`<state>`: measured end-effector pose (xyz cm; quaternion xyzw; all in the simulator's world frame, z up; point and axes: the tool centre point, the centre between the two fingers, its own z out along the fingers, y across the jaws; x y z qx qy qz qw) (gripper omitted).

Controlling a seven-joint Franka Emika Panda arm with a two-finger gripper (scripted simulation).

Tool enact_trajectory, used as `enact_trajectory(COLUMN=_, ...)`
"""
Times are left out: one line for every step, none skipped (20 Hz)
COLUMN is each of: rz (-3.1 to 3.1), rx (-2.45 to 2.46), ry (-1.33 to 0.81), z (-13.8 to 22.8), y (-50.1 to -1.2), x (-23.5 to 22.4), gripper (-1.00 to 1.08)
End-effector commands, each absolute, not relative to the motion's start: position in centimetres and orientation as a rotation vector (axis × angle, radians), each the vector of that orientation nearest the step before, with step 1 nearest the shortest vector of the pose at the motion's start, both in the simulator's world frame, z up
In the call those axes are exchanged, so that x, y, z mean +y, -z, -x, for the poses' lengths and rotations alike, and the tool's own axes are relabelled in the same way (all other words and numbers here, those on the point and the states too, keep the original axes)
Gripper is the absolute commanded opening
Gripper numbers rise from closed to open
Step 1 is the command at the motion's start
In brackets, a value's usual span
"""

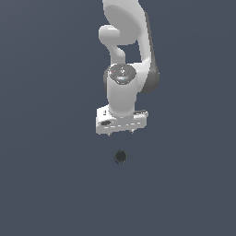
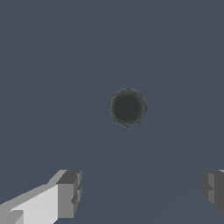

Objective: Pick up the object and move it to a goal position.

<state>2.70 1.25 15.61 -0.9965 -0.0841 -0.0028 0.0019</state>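
Note:
The object (image 1: 120, 156) is a small round, near-black ball on the flat slate-grey surface, just below the gripper in the exterior view. It also shows in the wrist view (image 2: 127, 107), alone on the surface and apart from the fingers. My white gripper (image 1: 121, 132) hangs above it, pointing down, with only short finger stubs showing. In the wrist view the gripper (image 2: 140, 192) is open: one grey fingertip (image 2: 69, 194) and the other (image 2: 213, 189) stand wide apart with nothing between them.
The white arm (image 1: 126, 50) rises behind the gripper to the frame's top. A plain slate-grey surface (image 1: 46, 184) fills the scene, with no other object or edge showing.

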Motion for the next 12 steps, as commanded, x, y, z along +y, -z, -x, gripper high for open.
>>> enact_trajectory(rz=3.121, rx=-0.353, ry=0.006, z=-3.4, y=-14.7, x=1.3, gripper=1.0)
enact_trajectory(rz=3.117, rx=-0.394, ry=0.006, z=-3.7, y=-14.3, x=1.3, gripper=1.0)
enact_trajectory(rz=3.112, rx=-0.437, ry=0.005, z=-4.0, y=-13.9, x=1.3, gripper=1.0)
enact_trajectory(rz=3.106, rx=-0.482, ry=0.004, z=-4.3, y=-13.5, x=1.3, gripper=1.0)
enact_trajectory(rz=3.1, rx=-0.527, ry=0.003, z=-4.6, y=-13.0, x=1.3, gripper=1.0)
enact_trajectory(rz=3.092, rx=-0.573, ry=0.002, z=-4.9, y=-12.5, x=1.4, gripper=1.0)
enact_trajectory(rz=3.084, rx=-0.618, ry=0.002, z=-5.2, y=-12.0, x=1.4, gripper=1.0)
enact_trajectory(rz=3.075, rx=-0.664, ry=0.001, z=-5.5, y=-11.6, x=1.4, gripper=1.0)
enact_trajectory(rz=3.065, rx=-0.708, ry=0.0, z=-5.8, y=-11.1, x=1.4, gripper=1.0)
enact_trajectory(rz=3.055, rx=-0.75, ry=0.0, z=-6.1, y=-10.6, x=1.4, gripper=1.0)
enact_trajectory(rz=3.045, rx=-0.79, ry=-0.001, z=-6.4, y=-10.2, x=1.4, gripper=1.0)
enact_trajectory(rz=3.035, rx=-0.827, ry=-0.001, z=-6.6, y=-9.7, x=1.4, gripper=1.0)
